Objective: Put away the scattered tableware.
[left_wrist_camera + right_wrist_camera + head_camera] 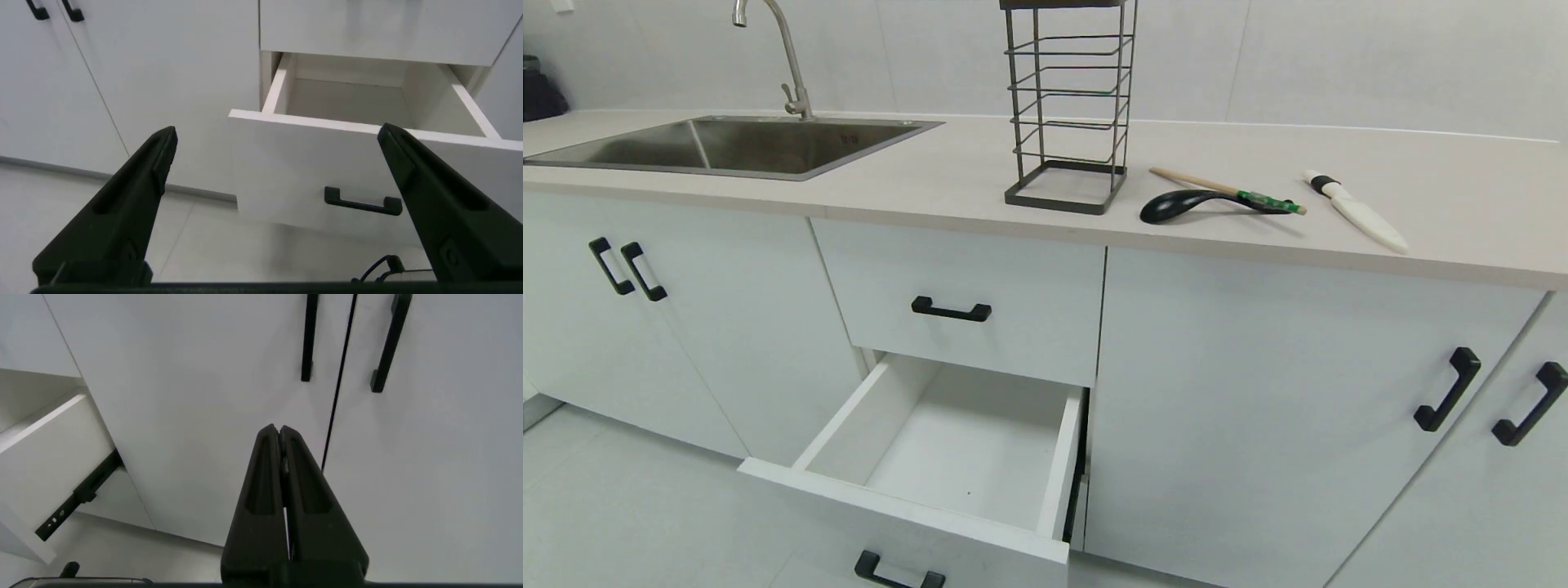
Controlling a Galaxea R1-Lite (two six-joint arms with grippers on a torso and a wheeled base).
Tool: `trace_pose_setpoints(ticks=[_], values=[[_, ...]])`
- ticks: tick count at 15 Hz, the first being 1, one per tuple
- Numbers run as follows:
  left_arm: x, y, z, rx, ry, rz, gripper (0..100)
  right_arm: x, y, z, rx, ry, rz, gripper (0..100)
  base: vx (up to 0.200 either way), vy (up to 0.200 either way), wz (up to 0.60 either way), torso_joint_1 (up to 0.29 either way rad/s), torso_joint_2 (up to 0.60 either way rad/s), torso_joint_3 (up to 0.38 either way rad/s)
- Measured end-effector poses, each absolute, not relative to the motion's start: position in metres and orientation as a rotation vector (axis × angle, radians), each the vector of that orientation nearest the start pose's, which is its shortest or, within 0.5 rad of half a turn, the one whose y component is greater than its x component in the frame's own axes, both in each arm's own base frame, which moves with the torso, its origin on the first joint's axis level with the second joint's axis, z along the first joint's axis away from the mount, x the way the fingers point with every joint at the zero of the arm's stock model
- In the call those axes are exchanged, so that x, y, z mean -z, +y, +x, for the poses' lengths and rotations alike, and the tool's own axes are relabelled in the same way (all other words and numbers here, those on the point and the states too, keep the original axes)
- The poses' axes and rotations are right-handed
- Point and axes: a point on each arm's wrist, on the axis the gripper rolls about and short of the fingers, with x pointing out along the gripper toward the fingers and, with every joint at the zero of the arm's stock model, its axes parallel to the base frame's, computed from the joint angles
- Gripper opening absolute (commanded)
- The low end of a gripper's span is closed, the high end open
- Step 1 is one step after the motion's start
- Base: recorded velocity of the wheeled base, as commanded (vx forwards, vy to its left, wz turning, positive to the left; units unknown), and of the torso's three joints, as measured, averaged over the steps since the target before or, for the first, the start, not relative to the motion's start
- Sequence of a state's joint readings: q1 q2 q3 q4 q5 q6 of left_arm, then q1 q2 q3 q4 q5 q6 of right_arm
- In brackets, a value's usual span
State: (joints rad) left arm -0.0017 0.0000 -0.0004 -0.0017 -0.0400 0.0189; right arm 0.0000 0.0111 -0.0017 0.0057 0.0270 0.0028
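Note:
On the counter, right of a tall black wire rack [1068,106], lie a black ladle [1188,202], a wooden-handled utensil with a green band [1227,190], and a white knife with a black collar [1357,212]. Below the counter the lower white drawer [947,445] stands pulled out with nothing inside; it also appears as the drawer [368,151] in the left wrist view. My left gripper [276,139] is open, low in front of that drawer's front panel. My right gripper [280,433] is shut with nothing in it, facing the white cabinet doors [245,392].
A steel sink [735,144] with a faucet [784,49] is set into the counter's left part. A shut drawer with a black handle [951,309] sits above the pulled-out one. Black handles [1445,390] mark the cabinet doors on the right.

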Motion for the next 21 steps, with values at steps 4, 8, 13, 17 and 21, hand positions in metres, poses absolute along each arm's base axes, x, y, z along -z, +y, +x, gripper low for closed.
trace_pose_setpoints(ticks=[4, 8, 13, 17, 21], values=[[-0.0756, -0.0009, -0.0228, 0.041, -0.001, 0.02, 100, -0.0756, 0.0006, -0.0221, -0.027, 0.016, 0.004, 0, 0.1, 0.0, 0.0, 0.001, 0.0, 0.001], [-0.0756, -0.0007, -0.0228, 0.035, -0.002, 0.02, 100, -0.0756, 0.0006, -0.0221, -0.027, 0.015, 0.004, 0, 0.1, 0.1, 0.0, 0.0, 0.0, 0.001], [-0.0756, -0.0007, -0.0228, 0.033, -0.001, 0.02, 100, -0.0756, 0.0006, -0.022, -0.027, 0.016, 0.003, 0, 0.04, 0.0, 0.0, -0.001, 0.0, 0.0], [-0.0756, -0.0007, -0.0228, 0.034, -0.002, 0.02, 100, -0.0756, 0.0006, -0.0221, -0.027, 0.016, 0.003, 0, 0.0, 0.0, 0.0, 0.0, 0.0, 0.0], [-0.0755, -0.0007, -0.0228, 0.034, -0.001, 0.02, 100, -0.0753, 0.0006, -0.0221, -0.027, 0.017, 0.003, 0, 0.0, 0.0, 0.0, 0.118, -0.23, -0.221]])
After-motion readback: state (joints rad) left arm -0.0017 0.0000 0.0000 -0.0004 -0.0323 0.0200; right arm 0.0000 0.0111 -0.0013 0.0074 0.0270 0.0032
